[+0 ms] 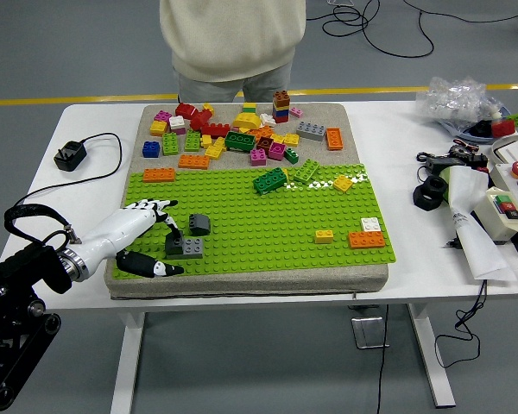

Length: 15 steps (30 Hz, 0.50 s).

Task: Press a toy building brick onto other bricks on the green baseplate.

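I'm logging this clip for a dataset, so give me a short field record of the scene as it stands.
left hand: open, fingers spread beside the grey bricks, thumb low near the mat's front edge
right hand: not in view
grey bricks: small stack on the baseplate, front left
baseplate: green, on a grey mat
loose bricks: mixed colours, piled on the mat's far side
person: standing at the far side, hands not visible

Bright, even overhead light; soft faint shadows under bricks (242, 129); sharp focus, no glare, no visible edge distortion.
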Each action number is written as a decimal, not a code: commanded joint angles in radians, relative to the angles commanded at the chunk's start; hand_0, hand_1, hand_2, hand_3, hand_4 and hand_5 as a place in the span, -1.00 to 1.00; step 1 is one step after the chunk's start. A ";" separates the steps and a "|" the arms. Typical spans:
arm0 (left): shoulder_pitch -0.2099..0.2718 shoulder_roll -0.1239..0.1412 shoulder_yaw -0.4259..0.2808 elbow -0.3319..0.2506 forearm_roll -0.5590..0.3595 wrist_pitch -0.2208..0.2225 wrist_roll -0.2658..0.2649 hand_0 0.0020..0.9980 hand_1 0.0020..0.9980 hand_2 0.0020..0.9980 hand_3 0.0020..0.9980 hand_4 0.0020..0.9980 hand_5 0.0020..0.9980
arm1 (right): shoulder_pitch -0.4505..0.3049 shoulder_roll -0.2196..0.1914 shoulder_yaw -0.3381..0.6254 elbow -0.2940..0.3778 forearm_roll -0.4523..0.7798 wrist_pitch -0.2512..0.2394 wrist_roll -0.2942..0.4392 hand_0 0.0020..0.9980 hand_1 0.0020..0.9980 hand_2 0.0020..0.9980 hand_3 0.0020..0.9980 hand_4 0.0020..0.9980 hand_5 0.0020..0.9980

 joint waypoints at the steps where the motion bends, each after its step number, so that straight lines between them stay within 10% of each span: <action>1: 0.000 0.000 0.000 0.001 0.000 0.000 0.000 1.00 1.00 1.00 0.17 0.93 -0.14 | 0.000 0.000 0.000 0.000 0.000 0.000 0.000 0.57 0.42 0.52 0.53 1.00 0.39; 15: -0.011 -0.005 0.000 0.029 0.003 0.000 -0.001 1.00 1.00 1.00 0.17 0.92 -0.15 | 0.003 -0.001 0.002 0.000 0.003 0.000 0.000 0.57 0.43 0.52 0.53 1.00 0.39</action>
